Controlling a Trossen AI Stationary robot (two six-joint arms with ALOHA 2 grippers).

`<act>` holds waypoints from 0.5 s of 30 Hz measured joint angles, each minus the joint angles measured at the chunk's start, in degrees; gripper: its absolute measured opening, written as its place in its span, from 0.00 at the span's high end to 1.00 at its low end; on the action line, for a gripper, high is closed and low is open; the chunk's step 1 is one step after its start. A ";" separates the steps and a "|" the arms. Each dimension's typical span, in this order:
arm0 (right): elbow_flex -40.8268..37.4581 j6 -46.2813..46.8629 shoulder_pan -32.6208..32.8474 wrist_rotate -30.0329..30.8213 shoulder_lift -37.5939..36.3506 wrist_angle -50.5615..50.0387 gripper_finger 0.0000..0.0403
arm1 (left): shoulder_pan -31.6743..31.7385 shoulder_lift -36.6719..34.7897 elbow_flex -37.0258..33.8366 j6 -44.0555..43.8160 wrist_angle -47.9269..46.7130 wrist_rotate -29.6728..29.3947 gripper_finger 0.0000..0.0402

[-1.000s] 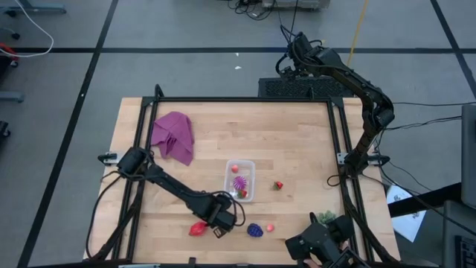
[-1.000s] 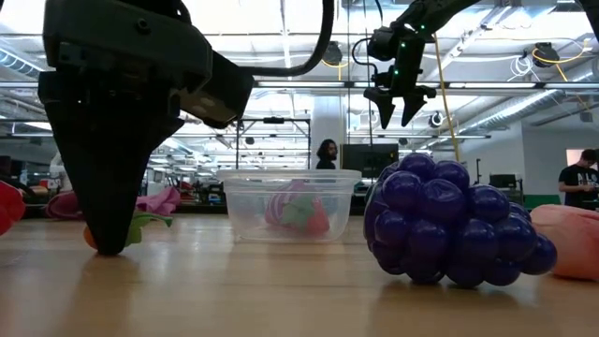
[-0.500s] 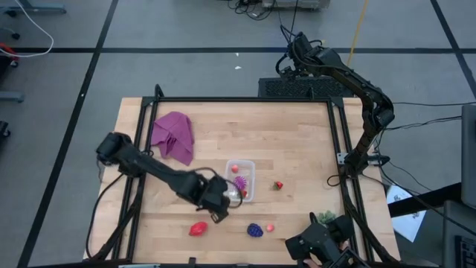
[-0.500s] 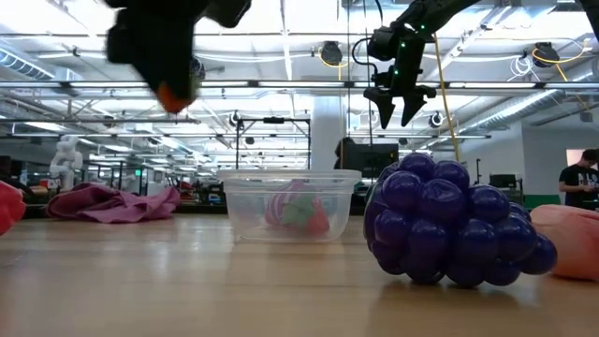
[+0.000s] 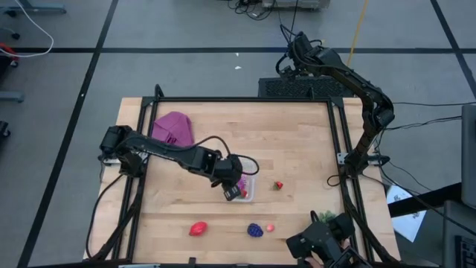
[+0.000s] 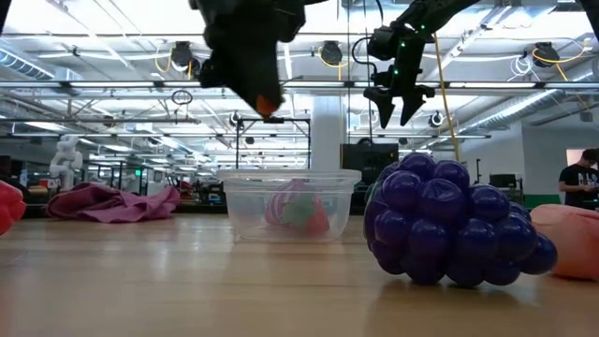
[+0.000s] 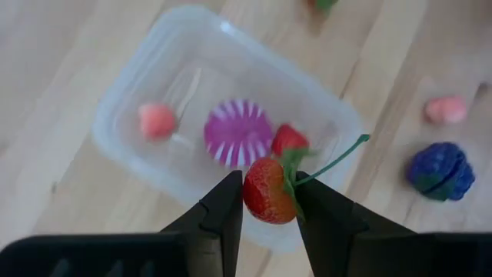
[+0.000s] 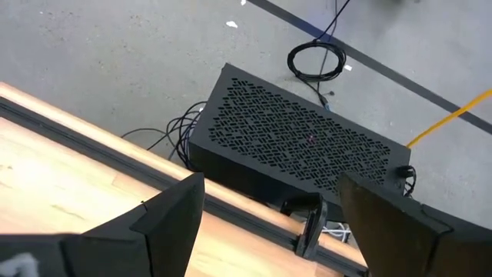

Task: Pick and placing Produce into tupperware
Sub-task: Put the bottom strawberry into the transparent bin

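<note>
The wooden table (image 5: 297,141) is seen from above with a magenta cloth (image 5: 172,128) lying near its far left corner. The left arm is stretched across the table, and the left gripper (image 7: 267,201) is held above the tupperware (image 5: 248,165), clamped on a small red strawberry (image 7: 265,189) with a green stalk. The right arm is raised beyond the table's far right corner, where the right gripper (image 8: 265,201) hangs with its fingers apart and nothing between them, over the floor and a black perforated box (image 8: 296,146). Inside the clear tub are seen a spiky magenta fruit (image 7: 234,131), a pink berry (image 7: 156,121) and another red berry (image 7: 288,139). On the bare wood lie a larger red piece (image 5: 198,228), a dark purple fruit (image 5: 255,230), a small pink berry (image 5: 269,226) beside it, and a red berry (image 5: 279,184) near the tub's right.
</note>
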 joint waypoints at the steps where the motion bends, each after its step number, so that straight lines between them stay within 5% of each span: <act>1: 0.00 -0.15 -0.15 0.00 0.00 0.27 0.27 | 0.23 0.41 0.00 0.81 0.62 0.09 0.72; 15: 0.00 -1.05 -0.33 0.00 0.00 1.17 0.27 | 6.46 3.60 -0.04 9.40 6.30 -0.23 0.72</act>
